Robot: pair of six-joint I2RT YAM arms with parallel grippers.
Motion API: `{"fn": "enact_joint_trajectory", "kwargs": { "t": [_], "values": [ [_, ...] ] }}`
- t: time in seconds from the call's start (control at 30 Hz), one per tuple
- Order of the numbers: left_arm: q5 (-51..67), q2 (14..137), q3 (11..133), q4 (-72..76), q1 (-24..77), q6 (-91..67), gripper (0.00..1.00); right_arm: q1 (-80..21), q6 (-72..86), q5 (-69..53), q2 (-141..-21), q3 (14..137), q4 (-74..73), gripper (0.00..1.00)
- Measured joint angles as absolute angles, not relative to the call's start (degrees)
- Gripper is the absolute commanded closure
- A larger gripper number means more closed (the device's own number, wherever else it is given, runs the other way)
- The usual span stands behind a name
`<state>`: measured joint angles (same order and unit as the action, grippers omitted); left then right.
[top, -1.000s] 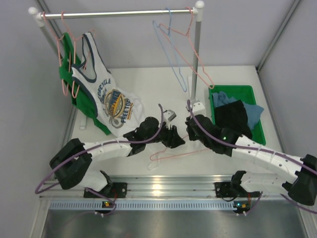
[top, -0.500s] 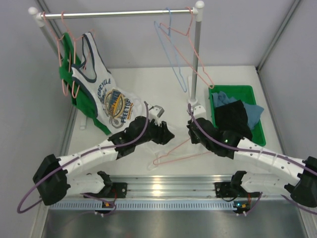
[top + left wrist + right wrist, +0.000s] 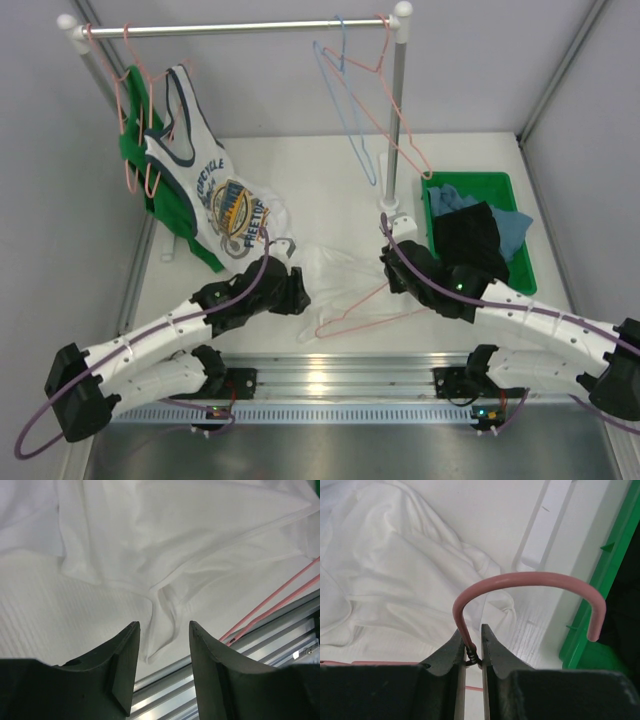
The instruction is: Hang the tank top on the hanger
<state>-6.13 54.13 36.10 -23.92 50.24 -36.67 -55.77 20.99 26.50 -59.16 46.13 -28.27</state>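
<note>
The tank top [image 3: 335, 265] lies crumpled on the white table [image 3: 300, 165], near the middle and a little toward the near edge. It is plain white thin fabric with no print or trim. It is gathered into soft folds and ridges rather than spread flat, and it nearly blends into the tabletop. In the left wrist view, the tank top [image 3: 175, 545] fills the upper half, and one narrow pinched fold runs down toward the gap between the fingers.

The left gripper [image 3: 295, 290] sits at about 8 o'clock from the garment. Seen from the wrist, the left gripper [image 3: 162, 627] is spread apart with nothing between its jaws, poised over the tip of that fold.

The hanger [image 3: 350, 308], thin salmon-pink wire, is at about 5 o'clock from the tank top, with its triangle held up above the table. Two of its wires [image 3: 280, 600] cross the left wrist view at 4 o'clock.

The right gripper [image 3: 392, 272] holds the hanger's neck. From the right wrist, the right gripper [image 3: 472, 635] is clamped on the twisted wire just below the hook [image 3: 530, 577], which arches toward 3 o'clock over the white fabric [image 3: 395, 580].

A green bin [image 3: 478, 177] of dark and blue clothes stands at 3 o'clock on the table.
</note>
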Motion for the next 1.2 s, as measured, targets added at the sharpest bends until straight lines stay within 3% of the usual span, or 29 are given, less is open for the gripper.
{"fn": "enact_joint_trajectory", "kwargs": {
  "t": [0.37,0.8,1.2],
  "values": [
    [-2.90,48.62,25.91,-30.81,50.24,-47.72,0.55,-55.77,21.28,27.00,-59.16,45.71,-28.67,1.00],
    [2.87,52.64,22.52,-23.94,50.65,-49.84,0.58,-55.77,22.15,27.40,-59.44,45.71,-28.62,1.00],
    [2.72,56.29,21.43,-19.88,51.16,-49.82,0.73,-55.77,22.28,27.55,-59.94,45.74,-28.60,1.00]
  ]
}}
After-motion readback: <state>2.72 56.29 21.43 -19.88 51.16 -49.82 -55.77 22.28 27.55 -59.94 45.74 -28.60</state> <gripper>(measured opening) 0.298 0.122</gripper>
